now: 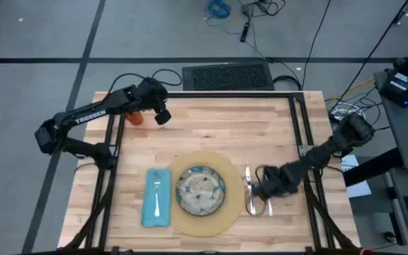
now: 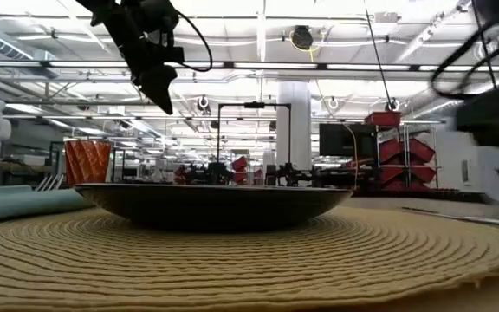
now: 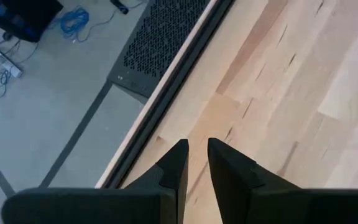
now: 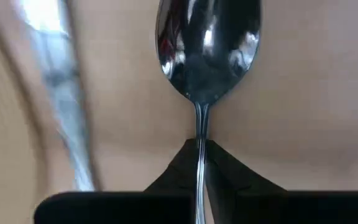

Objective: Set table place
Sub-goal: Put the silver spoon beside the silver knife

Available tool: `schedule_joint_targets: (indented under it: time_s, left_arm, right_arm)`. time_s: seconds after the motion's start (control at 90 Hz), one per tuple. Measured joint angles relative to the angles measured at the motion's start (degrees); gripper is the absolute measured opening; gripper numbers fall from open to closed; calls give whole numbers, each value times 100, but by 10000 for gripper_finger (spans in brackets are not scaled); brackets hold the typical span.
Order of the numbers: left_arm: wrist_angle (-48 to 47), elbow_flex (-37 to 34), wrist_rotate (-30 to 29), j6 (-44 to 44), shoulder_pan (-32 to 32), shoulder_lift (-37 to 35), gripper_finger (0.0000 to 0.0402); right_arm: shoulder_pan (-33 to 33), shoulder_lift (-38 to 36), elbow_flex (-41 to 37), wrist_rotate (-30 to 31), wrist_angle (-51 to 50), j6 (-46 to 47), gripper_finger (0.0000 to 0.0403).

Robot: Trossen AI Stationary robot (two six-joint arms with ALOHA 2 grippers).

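The spoon (image 4: 207, 53) is pinched by its handle between the fingers of the right gripper (image 4: 200, 155), low over the table (image 1: 211, 124) just right of the knife (image 1: 247, 188), which lies beside the round tan mat (image 1: 222, 219). The speckled grey-green plate (image 1: 200, 190) sits centred on that mat, and the silver fork (image 1: 157, 193) lies on the teal napkin (image 1: 154, 212) to its left. The orange cup (image 1: 134, 118) stands near the table's far left corner, well apart from the setting, with the left gripper (image 3: 196, 163) raised just beside it, fingers narrowed to a slim gap and holding nothing.

The grip on the spoon is thin, on a narrow polished stem, so in my judgement it could swivel or slip as it is released and land skewed or across the knife. Lowering too close to the knife could nudge it out of line.

The top is pale butcher-block with a black frame. A black perforated panel (image 1: 227, 76) lies on the grey floor beyond the far edge, with cables (image 1: 218, 8) farther off; the low view shows a bright workshop hall with red bins (image 2: 403, 147)
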Motion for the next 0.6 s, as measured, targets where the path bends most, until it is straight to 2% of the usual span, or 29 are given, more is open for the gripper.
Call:
schedule_joint_targets:
  time_s: [0.189, 0.6]
  left_arm:
    - [42, 0, 24, -139, -17, 0, 50]
    - [87, 2, 66, -146, -74, 0, 50]
  right_arm:
    - [163, -6, 10, 203, -465, 153, 1]
    - [-742, 16, 25, 448, -493, -1075, 1]
